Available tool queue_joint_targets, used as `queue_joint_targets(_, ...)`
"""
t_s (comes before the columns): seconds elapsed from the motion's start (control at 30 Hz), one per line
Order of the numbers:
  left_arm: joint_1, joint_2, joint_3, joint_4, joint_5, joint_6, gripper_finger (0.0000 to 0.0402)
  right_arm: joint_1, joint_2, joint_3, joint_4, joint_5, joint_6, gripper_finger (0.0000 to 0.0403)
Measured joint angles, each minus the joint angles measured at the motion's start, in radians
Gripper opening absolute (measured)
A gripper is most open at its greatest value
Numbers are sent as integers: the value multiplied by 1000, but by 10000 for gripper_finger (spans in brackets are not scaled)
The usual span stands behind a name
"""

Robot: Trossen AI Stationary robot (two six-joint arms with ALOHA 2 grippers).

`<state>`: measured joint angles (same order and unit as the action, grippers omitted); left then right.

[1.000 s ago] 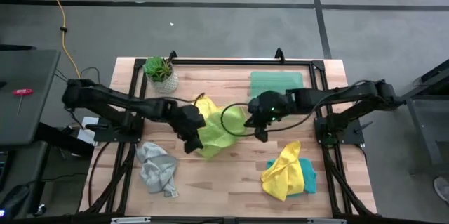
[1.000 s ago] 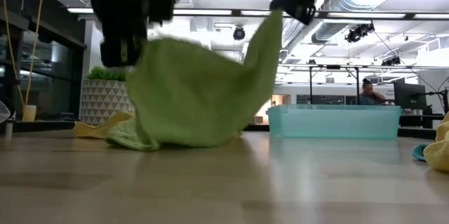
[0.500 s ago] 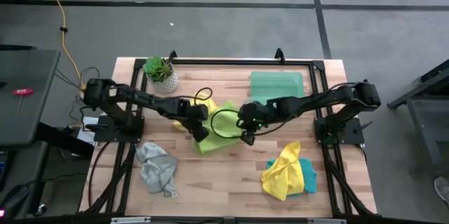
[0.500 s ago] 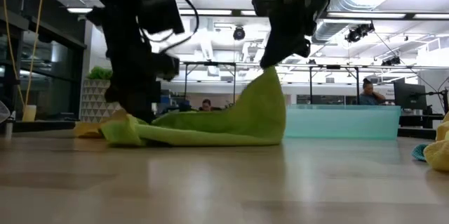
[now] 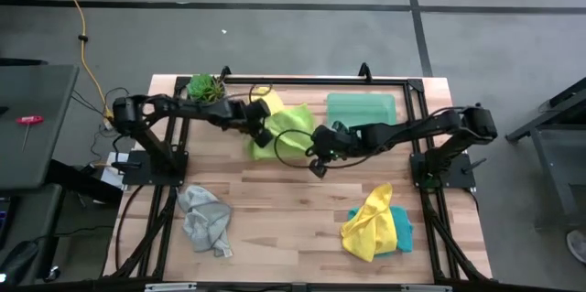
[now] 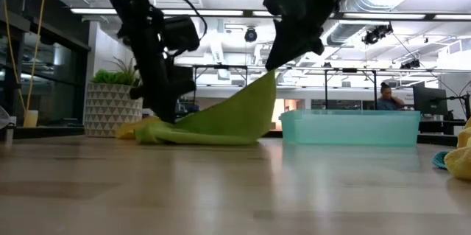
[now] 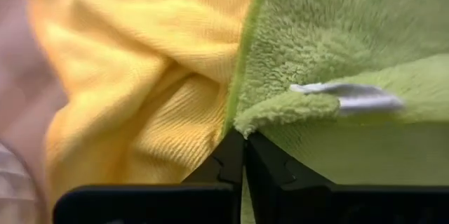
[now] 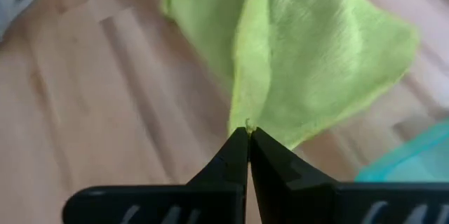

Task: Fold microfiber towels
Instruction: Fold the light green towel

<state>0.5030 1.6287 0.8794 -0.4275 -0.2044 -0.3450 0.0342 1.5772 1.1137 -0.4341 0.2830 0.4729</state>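
A lime green towel (image 5: 286,136) lies near the table's far middle, partly on a yellow towel (image 5: 267,104). My left gripper (image 5: 260,129) is shut on the lime towel's left corner, low at the table. My right gripper (image 5: 317,149) is shut on its right corner and holds it raised (image 6: 268,77). The lime towel (image 6: 221,121) slopes down from that corner to the table. A grey towel (image 5: 206,219) lies crumpled at the near left. Another yellow towel (image 5: 369,221) lies on a teal-blue one (image 5: 400,231) at the near right. My left gripper pinches a corner of the lime towel (image 7: 247,120) between its two fingers, close to a white tag (image 7: 351,96). The corner sits low, at the table, beside the yellow towel (image 7: 140,62). My right gripper pinches the lime towel's opposite corner (image 8: 247,121) between its two fingertips, at a folded ridge of the cloth. The corner is lifted clear of the table (image 6: 269,79). The cloth runs down from it, fairly taut, to the table.
A translucent green tray (image 5: 360,107) stands at the far right, just beyond my right arm. A small potted plant (image 5: 207,91) stands at the far left, beside my left arm. Bare wood lies in the table's near middle (image 5: 293,219).
Both grippers have carried the lime towel toward the table's far edge and gone down. The towel hung spread in the air between them; now most of it lies on the table, with only the right corner still raised. Both grippers stayed shut.
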Motion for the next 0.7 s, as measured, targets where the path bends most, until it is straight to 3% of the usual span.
queue_joint_targets(0.3,-17,-123,184,-191,76,132,0,-68,-45,40,4,-36,-80,0)
queue_joint_targets(0.53,-76,-261,335,-381,108,185,0,-97,-123,140,-102,-107,-141,0)
queue_joint_targets(0.7,-87,-347,370,-400,185,169,0,-114,-148,217,-186,-214,-142,0)
